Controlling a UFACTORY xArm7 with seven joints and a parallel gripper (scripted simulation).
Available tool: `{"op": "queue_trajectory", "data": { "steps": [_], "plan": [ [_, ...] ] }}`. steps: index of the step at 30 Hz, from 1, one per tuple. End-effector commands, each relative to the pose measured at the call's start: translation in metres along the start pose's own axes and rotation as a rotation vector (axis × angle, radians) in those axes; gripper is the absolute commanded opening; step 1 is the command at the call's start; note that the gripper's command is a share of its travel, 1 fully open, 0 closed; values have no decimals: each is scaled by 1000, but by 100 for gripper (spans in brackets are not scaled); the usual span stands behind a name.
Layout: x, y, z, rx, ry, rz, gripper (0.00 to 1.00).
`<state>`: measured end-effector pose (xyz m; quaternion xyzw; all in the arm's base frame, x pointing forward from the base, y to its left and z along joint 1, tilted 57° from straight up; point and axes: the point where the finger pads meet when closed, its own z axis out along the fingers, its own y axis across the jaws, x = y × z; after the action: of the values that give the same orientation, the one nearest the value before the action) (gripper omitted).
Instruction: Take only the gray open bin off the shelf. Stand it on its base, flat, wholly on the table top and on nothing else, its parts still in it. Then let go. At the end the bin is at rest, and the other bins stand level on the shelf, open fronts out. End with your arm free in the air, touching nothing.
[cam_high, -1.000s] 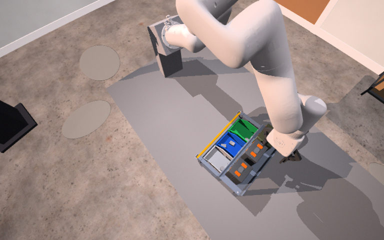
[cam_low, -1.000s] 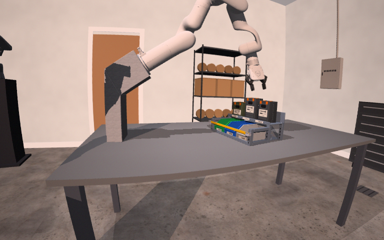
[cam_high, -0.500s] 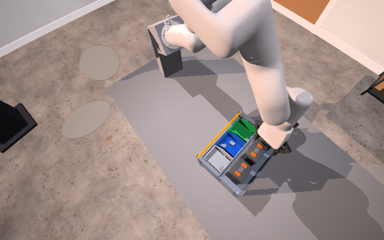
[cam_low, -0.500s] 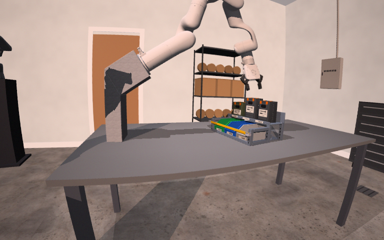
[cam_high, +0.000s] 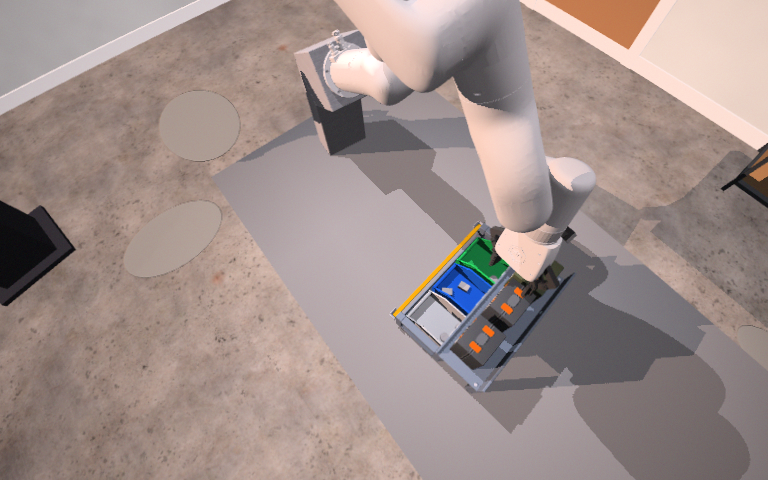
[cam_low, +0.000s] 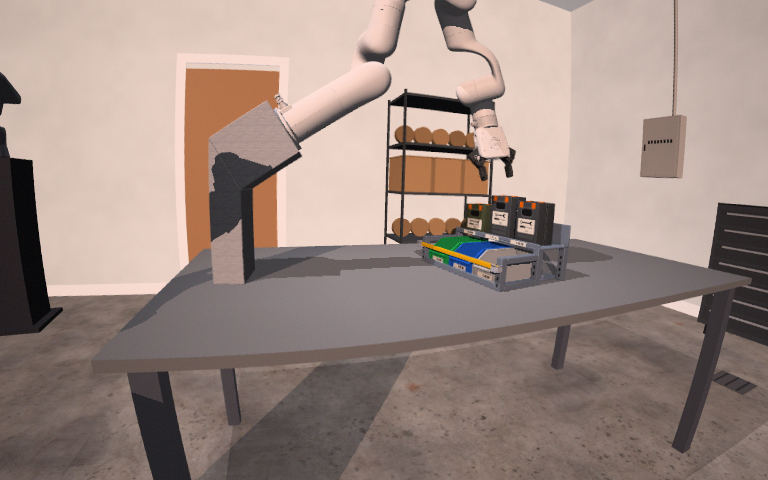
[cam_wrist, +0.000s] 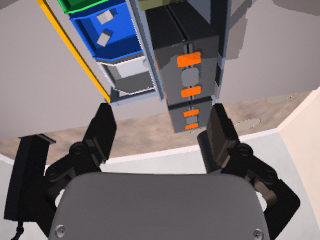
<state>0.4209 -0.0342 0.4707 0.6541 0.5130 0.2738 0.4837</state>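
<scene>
Hovering wide open at upper right of the exterior view, black two-fingered gripper (cam_high: 522, 270) (cam_low: 496, 176) (cam_wrist: 161, 115) risked jostling the blue open-fronted bin (cam_high: 465, 287) (cam_low: 480, 250) (cam_wrist: 111, 32) through misaligned descent.

- The open gripper (cam_high: 521, 268) (cam_low: 496, 175) (cam_wrist: 161, 115) moved left in the top and exterior views, and toward the far side in the top view.
- The forearm (cam_high: 509, 147) swung left with it in the top view, and the elbow (cam_high: 424, 50) shifted left too.
- In the top view, a finger came across part of the green bin (cam_high: 481, 257), which had been in fuller sight.
- The arm's shadow (cam_high: 623, 333) changed outline on the table, right of the shelf.
- The shadow on the base post (cam_low: 257, 121) changed shape.
</scene>
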Motion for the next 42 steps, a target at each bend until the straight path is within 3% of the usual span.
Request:
{"op": "queue_trajectory", "data": {
  "steps": [1, 5, 17, 22, 34, 39, 42],
  "plan": [
    [-2, -8, -2, -3, 1, 1, 100],
    [-11, -47, -6, -2, 0, 0, 100],
    [-11, -47, -6, -2, 0, 0, 100],
    [-21, -95, -10, -2, 0, 0, 100],
    [-21, -95, -10, -2, 0, 0, 100],
    [-33, -148, -15, -2, 0, 0, 100],
    [-33, -148, -15, -2, 0, 0, 100]
  ]
}}
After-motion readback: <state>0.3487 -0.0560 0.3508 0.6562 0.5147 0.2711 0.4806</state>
